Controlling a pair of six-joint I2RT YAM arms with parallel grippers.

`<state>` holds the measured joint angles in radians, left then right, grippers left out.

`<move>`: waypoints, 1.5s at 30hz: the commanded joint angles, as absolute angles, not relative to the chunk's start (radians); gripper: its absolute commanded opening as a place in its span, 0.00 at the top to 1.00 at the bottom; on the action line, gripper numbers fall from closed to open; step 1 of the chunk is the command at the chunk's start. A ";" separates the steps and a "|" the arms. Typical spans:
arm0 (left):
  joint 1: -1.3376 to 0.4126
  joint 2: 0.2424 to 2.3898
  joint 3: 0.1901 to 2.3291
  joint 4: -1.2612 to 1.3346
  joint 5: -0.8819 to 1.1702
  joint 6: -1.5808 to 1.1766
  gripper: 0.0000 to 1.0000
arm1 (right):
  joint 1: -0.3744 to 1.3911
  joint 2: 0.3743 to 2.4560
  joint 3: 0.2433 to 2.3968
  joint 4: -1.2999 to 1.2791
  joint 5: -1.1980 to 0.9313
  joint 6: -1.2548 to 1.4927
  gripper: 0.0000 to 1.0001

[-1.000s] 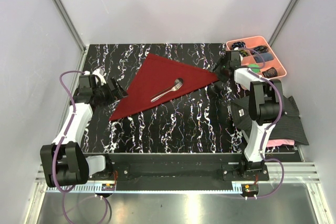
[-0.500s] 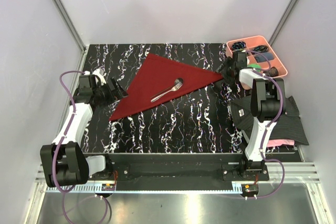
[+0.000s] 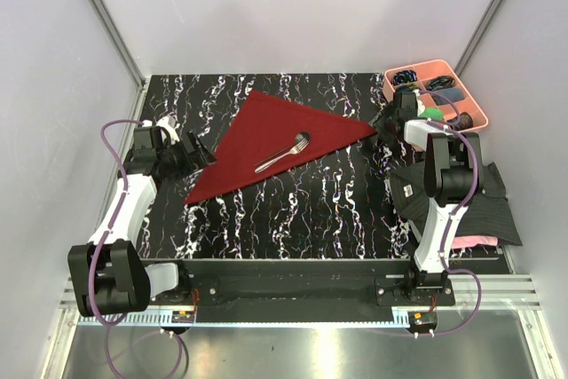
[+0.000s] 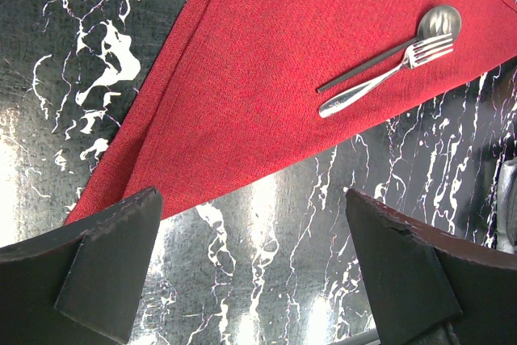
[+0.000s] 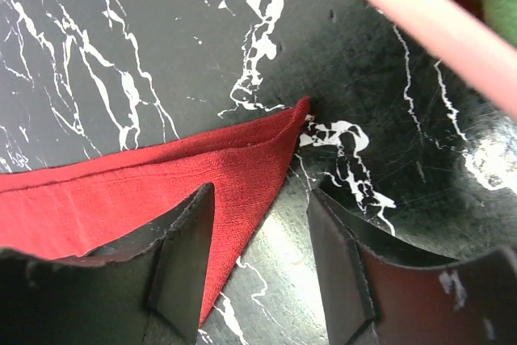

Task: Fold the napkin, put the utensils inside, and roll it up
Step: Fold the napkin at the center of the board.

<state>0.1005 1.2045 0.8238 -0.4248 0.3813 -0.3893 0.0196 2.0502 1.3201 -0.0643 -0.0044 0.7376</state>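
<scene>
Right end effector [image 5: 258,260] hangs low over the table [image 3: 311,210] with its fingers part-way apart and nothing gripped. The right-hand corner of the napkin [image 5: 121,191] lies just ahead of the gap, and the cloth runs under the left finger. The left end effector [image 4: 254,272] stands fully spread and empty near the napkin's lower left corner. The napkin is already folded into a triangle in the middle of the table, with the fork [image 4: 380,78] and the spoon [image 4: 404,38] lying side by side on it, heads together near its long near edge. The likeliest slip is a pinch that catches only the upper layer at that corner. The fold would then peel open instead of turning over as one. A quick or high lift could also tilt the cloth and let the smooth utensils slide off the near edge, since nothing holds them down. The corner lies close to the pink tray [image 5: 420,14], so a finger swinging outward might knock its rim. If the left end effector does not pin its end, the whole napkin may drag across the slick table. Whether the right fingertips touch the table cannot be told, nor how neatly the two layers line up at the tip. From above, the spoon is barely separable from the fork, and the arm's own wrist hides most of the right end effector. The rear parts of the left fingers are cut off at the picture's lower edge.
</scene>
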 commanded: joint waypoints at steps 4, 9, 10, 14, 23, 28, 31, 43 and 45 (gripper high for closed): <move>0.107 1.193 0.818 -0.390 0.391 -0.385 0.01 | 0.009 2.091 1.333 -0.052 0.035 0.779 0.44; 0.107 1.193 0.818 -0.388 0.393 -0.384 0.01 | 0.011 2.117 1.350 -0.051 0.034 0.779 0.47; 0.107 1.193 0.818 -0.390 0.393 -0.383 0.01 | 0.011 2.118 1.351 -0.051 0.034 0.781 0.48; 0.107 1.192 0.818 -0.388 0.394 -0.385 0.01 | 0.015 2.128 1.371 -0.070 0.044 0.769 0.55; 0.110 1.189 0.818 -0.390 0.397 -0.385 0.01 | 0.046 2.154 1.440 -0.156 0.095 0.719 0.89; 0.110 1.183 0.818 -0.387 0.400 -0.383 0.01 | 0.051 2.148 1.439 -0.166 0.098 0.696 1.00; 0.110 1.180 0.816 -0.387 0.405 -0.383 0.01 | 0.064 2.128 1.434 -0.163 0.091 0.677 1.00; 0.112 1.167 0.810 -0.379 0.416 -0.387 0.01 | 0.216 1.958 1.430 -0.084 0.075 0.644 1.00; 0.112 1.167 0.808 -0.376 0.420 -0.387 0.01 | 0.274 1.944 1.430 -0.074 0.061 0.644 1.00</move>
<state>0.1059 1.1965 0.8177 -0.4210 0.3904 -0.3897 0.1818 2.0445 1.4193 -0.1223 0.0692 0.6689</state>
